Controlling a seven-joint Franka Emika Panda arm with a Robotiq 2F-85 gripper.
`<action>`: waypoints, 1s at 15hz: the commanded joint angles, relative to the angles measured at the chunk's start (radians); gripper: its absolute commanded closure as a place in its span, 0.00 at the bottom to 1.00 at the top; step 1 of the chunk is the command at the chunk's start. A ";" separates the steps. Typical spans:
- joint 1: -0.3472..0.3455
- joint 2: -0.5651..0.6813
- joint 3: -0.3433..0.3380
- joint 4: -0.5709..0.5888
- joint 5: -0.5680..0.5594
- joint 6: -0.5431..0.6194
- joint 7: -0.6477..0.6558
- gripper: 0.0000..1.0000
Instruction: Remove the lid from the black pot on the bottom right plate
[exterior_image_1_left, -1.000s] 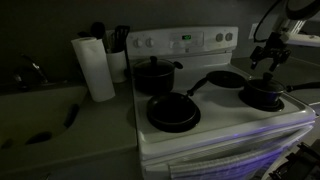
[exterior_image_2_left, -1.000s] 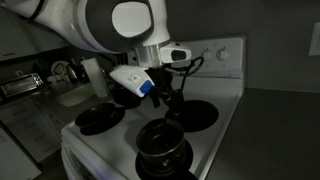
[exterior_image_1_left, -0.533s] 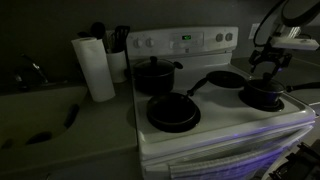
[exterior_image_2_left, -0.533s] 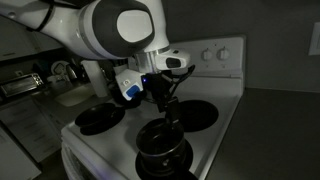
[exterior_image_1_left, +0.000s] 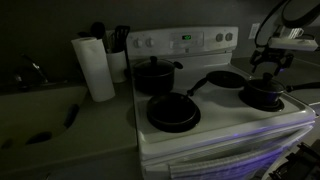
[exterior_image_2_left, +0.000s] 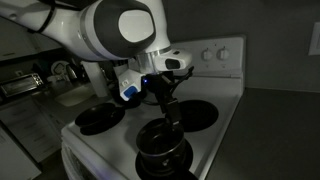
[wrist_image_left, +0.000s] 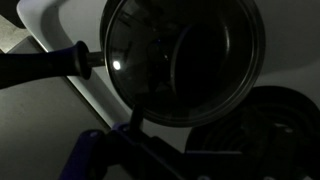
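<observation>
Dimly lit. Hovers close above the lid (wrist_image_left: 185, 55) with the gripper (exterior_image_2_left: 169, 108) pointing down; fingers apart. The lid rests closed on the black pot (exterior_image_2_left: 162, 143) at a front corner of the white stove (exterior_image_1_left: 225, 128), long handle (wrist_image_left: 45, 68) jutting sideways.

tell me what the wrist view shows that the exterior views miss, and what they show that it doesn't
Only the wrist view: a close look down through the glass lid and along the black pot's long handle.
Only the exterior views: the paper towel roll, the taller pot, the frying pan and the control panel.
Both: the lid sitting on the black pot, with the end effector close to it.
</observation>
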 joint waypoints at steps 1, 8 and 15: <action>-0.005 0.038 0.020 0.015 0.036 0.001 -0.015 0.00; -0.005 0.020 0.043 0.018 0.022 -0.046 0.026 0.00; 0.009 -0.007 0.060 -0.005 0.044 -0.058 0.062 0.00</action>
